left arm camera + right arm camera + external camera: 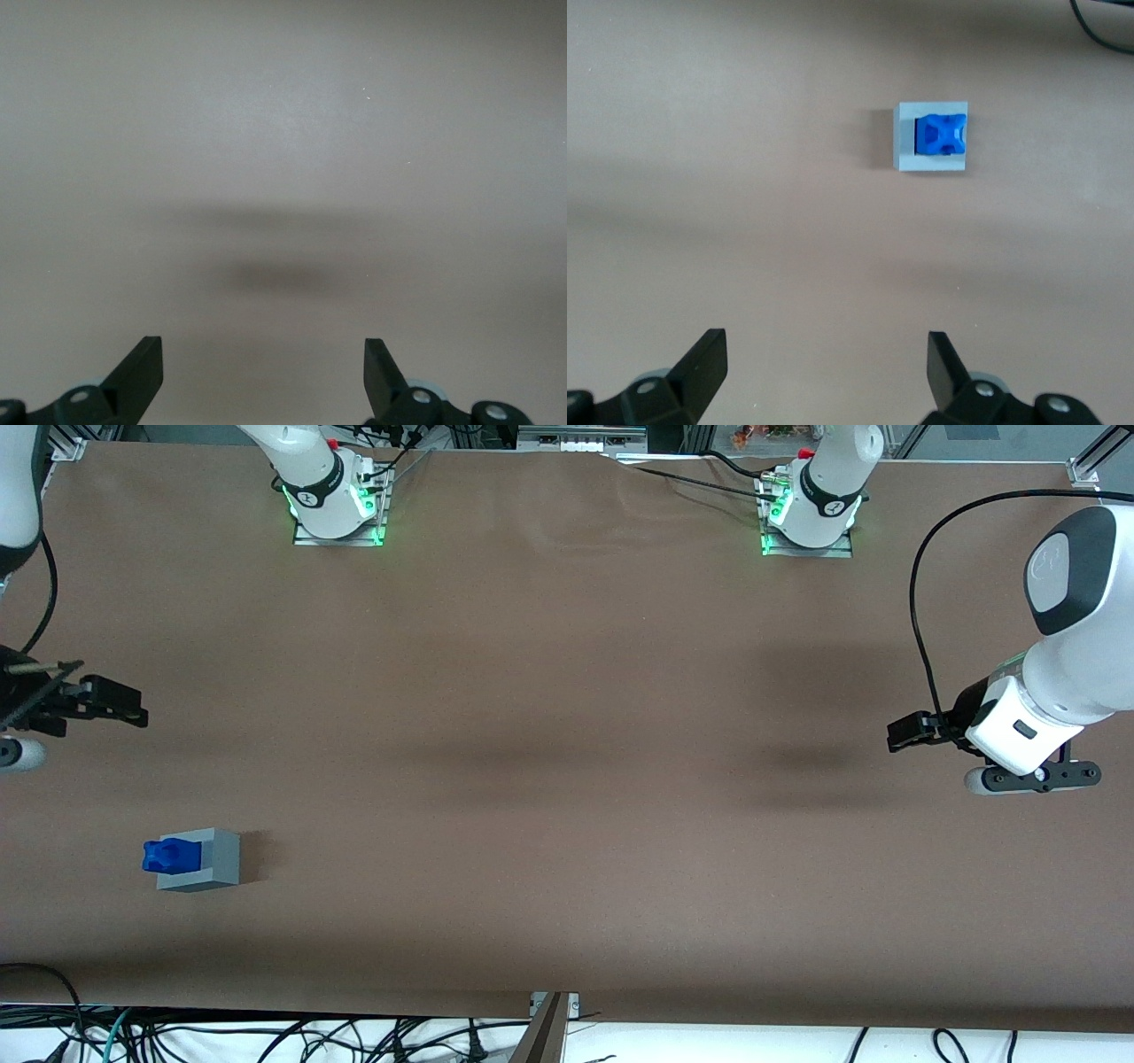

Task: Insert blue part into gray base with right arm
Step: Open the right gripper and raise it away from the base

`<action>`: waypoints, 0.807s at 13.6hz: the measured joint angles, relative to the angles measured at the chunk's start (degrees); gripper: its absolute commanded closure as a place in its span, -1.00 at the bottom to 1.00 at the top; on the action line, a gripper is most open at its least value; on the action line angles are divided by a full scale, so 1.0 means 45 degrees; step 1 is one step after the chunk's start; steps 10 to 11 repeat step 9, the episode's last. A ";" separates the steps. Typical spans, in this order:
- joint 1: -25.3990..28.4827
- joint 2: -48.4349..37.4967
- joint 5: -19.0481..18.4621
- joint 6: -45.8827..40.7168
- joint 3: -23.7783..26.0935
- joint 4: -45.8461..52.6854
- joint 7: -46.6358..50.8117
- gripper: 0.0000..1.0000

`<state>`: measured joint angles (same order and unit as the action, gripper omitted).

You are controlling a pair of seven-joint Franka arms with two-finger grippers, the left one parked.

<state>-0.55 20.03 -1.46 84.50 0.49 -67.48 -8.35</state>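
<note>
Blue part (167, 856) sits in the gray base (205, 860), toward the working arm's end of the table (567, 735). Farther from the front camera, the gripper (826, 372) hangs well apart from both, fingers (704, 363) spread wide, holding nothing.

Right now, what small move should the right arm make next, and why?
Probably none toward a grasp: the blue part already sits in the gray base, sticking out at one side. The gripper hangs open, apart from both and farther from the front camera. At most, I would hold there or retreat slightly.
</note>
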 measured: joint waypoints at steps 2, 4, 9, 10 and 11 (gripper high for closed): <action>0.0000 -0.0712 -0.0026 0.0277 0.0001 -0.1079 0.0000 -1.00; 0.0000 -0.1315 -0.0033 0.0417 0.0001 -0.2137 0.0004 -1.00; -0.0013 -0.2045 -0.0033 0.0636 -0.0014 -0.3501 0.0053 -1.00; -0.0013 -0.2045 -0.0033 0.0636 -0.0014 -0.3501 0.0053 -1.00; -0.0013 -0.2045 -0.0033 0.0636 -0.0014 -0.3501 0.0053 -1.00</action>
